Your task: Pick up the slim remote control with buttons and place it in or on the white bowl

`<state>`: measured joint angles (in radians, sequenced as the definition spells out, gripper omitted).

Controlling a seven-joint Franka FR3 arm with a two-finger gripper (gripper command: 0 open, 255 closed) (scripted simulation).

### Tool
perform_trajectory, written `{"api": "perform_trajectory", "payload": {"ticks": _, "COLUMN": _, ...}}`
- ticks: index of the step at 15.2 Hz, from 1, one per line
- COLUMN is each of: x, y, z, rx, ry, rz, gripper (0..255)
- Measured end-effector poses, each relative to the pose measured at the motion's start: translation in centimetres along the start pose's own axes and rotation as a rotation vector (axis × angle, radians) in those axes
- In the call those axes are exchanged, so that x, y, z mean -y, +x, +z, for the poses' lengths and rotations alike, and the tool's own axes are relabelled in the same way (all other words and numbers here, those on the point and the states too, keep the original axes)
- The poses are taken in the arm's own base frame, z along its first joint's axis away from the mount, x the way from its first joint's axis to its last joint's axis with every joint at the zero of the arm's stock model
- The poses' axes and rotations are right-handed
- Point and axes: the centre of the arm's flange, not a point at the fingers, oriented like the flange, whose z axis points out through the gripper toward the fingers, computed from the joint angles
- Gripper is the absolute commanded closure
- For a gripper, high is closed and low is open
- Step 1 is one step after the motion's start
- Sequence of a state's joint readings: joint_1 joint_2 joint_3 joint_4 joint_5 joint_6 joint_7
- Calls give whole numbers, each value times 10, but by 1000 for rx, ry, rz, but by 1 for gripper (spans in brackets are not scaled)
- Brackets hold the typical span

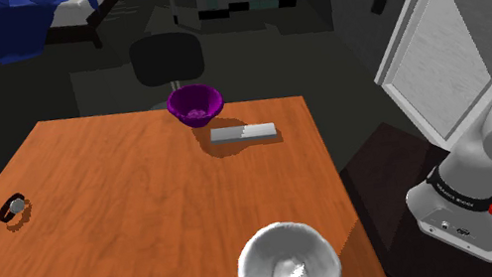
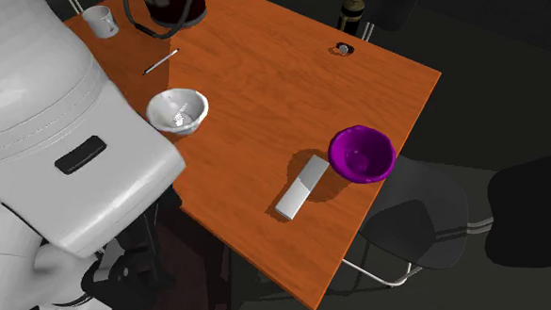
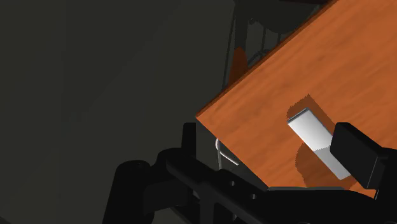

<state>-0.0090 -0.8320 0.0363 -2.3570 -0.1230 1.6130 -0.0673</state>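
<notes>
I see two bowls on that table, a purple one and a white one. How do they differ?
Colour: the purple bowl is deep violet, the white bowl pale and glossy. Place: the purple bowl sits right beside the grey remote; the white bowl stands well apart from it, by the robot-side table edge. Both sit upright on the orange-brown table.

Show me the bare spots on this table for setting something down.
Largest bare patch: the middle of the orange wooden table, bordered by the small dark ring, the glossy purple bowl, the flat grey remote and the white round bowl. Crowded: the edge where remote and purple bowl sit close together.
</notes>
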Motion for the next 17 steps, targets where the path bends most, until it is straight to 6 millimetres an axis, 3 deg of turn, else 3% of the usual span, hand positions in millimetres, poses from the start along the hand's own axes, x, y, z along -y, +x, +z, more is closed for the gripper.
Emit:
{"api": "perform_trajectory", "payload": {"ticks": 2, "x": 1, "y": 3, "z": 4, "rx": 1, "ry": 3, "rz": -8, "gripper": 0}}
{"api": "perform_trajectory", "payload": {"ticks": 4, "x": 9, "y": 16, "z": 21, "rx": 3, "ry": 11, "rz": -36, "gripper": 0}}
{"api": "perform_trajectory", "payload": {"ticks": 17, "x": 70, "y": 118, "z": 135, "rx": 16, "ry": 81, "rz": -255, "gripper": 0}}
